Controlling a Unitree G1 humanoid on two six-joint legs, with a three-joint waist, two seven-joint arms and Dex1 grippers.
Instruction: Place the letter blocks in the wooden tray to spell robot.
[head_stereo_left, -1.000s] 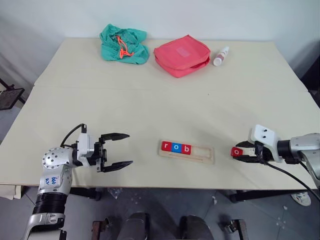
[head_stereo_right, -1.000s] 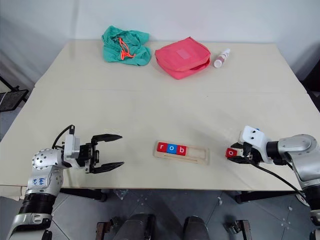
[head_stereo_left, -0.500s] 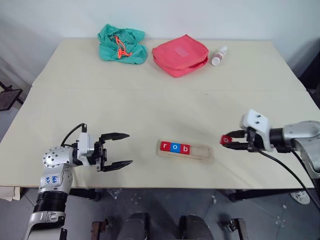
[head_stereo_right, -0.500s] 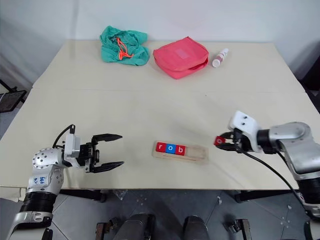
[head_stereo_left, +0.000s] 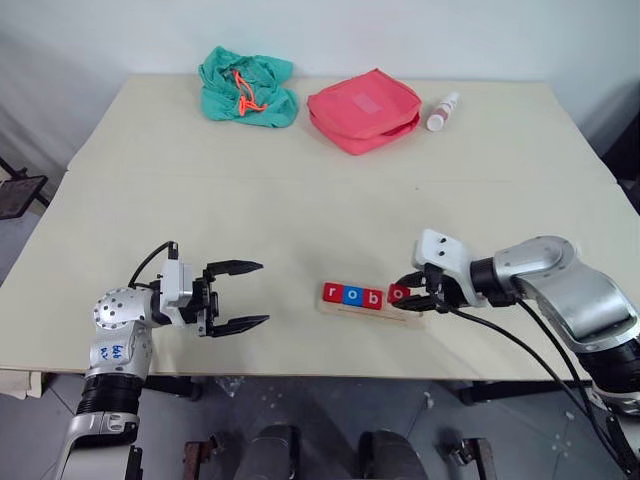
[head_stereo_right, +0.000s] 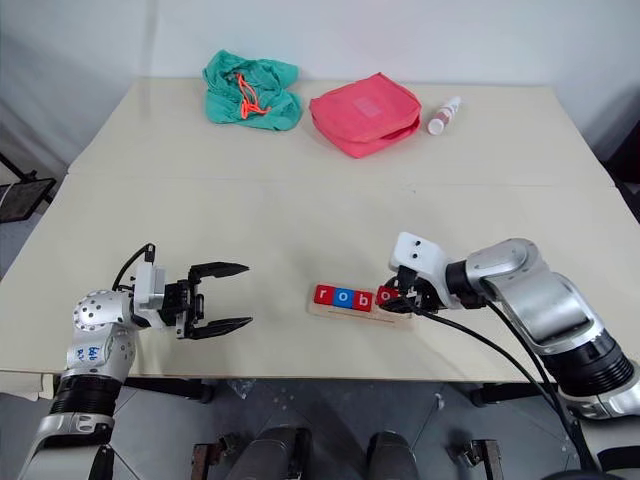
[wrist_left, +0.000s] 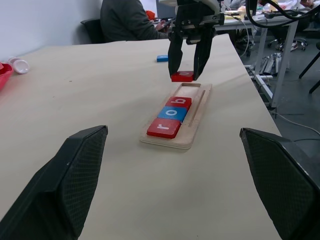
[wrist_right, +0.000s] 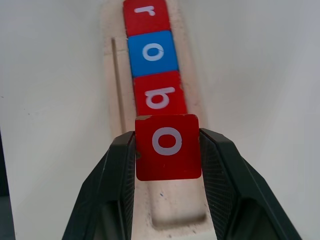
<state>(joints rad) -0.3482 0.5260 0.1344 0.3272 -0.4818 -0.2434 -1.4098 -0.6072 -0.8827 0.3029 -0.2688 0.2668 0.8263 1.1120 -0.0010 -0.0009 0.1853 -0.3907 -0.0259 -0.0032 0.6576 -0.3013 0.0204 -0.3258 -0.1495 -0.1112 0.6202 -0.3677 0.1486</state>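
1. My right end effector (wrist_right: 167, 150) is clamped on a red "o" block (wrist_right: 168, 146), held over the wooden tray (head_stereo_left: 372, 304) just past the r, o, b tiles (head_stereo_left: 352, 295) (table's 6 o'clock edge).
2. Left end effector (head_stereo_left: 238, 294) hangs open at about 8 o'clock, well apart from the tray.
3. A blue block (wrist_left: 161, 58) lies on the table beyond the tray.

Left claw (head_stereo_left: 240, 295) gapes level; right claw (head_stereo_left: 405, 294) pinches, angled downward.

White lowercase letters on tiles in the wooden tray (wrist_right: 112, 75): red "r" (wrist_right: 147, 13), blue "o" (wrist_right: 152, 52), red "b" (wrist_right: 159, 97); another red "o" (wrist_right: 168, 146) above the groove.
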